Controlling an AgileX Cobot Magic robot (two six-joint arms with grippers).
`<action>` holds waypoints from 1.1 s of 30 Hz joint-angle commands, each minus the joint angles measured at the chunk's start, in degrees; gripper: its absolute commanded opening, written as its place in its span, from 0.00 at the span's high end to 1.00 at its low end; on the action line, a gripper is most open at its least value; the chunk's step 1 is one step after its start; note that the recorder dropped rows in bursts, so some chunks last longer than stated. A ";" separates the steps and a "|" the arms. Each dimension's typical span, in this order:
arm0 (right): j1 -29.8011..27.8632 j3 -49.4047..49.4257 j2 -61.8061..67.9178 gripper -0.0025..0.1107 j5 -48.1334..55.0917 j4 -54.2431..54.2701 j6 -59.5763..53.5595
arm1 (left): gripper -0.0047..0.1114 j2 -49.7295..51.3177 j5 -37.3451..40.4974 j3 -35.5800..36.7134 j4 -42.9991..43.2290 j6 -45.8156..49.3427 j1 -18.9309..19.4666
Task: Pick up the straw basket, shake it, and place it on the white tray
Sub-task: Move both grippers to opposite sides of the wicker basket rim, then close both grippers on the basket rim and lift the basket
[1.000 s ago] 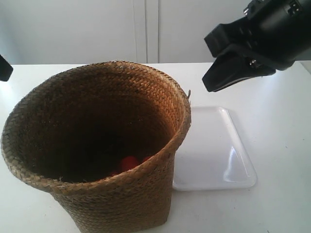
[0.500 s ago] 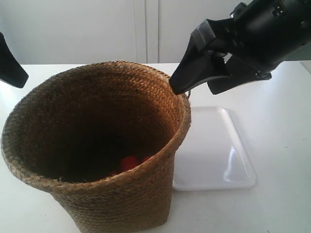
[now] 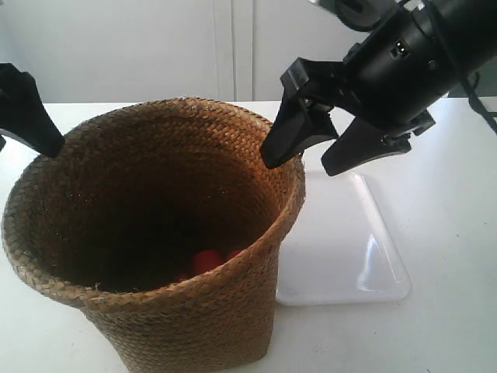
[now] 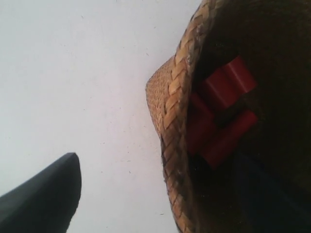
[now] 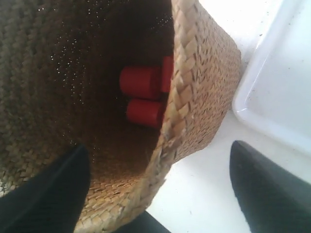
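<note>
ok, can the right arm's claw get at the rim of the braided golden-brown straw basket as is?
Probably yes: the right claw is open and straddles the rim of the braided golden-brown straw basket, one finger inside, one outside. Nothing sits between.

The right gripper is matte black: two thick wedge-shaped fingers, a bulky housing with small pale screws, a thin black cable beside the housing.

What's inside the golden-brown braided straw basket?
Red cylindrical pieces on the bottom of the straw basket, at least three visible. Rim and dark interior hide any others.
</note>
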 commanded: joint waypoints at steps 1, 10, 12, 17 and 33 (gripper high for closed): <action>0.98 0.24 1.36 0.33 -0.05 0.46 1.95 | 0.22 1.86 5.16 -0.03 -2.75 0.07 0.11; 5.51 0.24 3.29 0.41 -2.92 -1.10 2.26 | 0.22 3.54 5.16 -0.03 -2.83 0.07 0.01; 5.80 0.13 3.82 0.41 -2.92 -2.58 3.43 | 0.22 3.70 5.16 -0.03 -2.83 0.07 0.00; 5.80 0.13 5.60 0.41 -2.80 -3.35 4.25 | 0.22 4.00 4.42 -0.03 -1.22 0.07 -2.70; 5.80 0.13 7.15 0.41 -4.31 -4.46 0.49 | 0.26 9.67 0.80 -0.03 4.23 -6.80 -9.13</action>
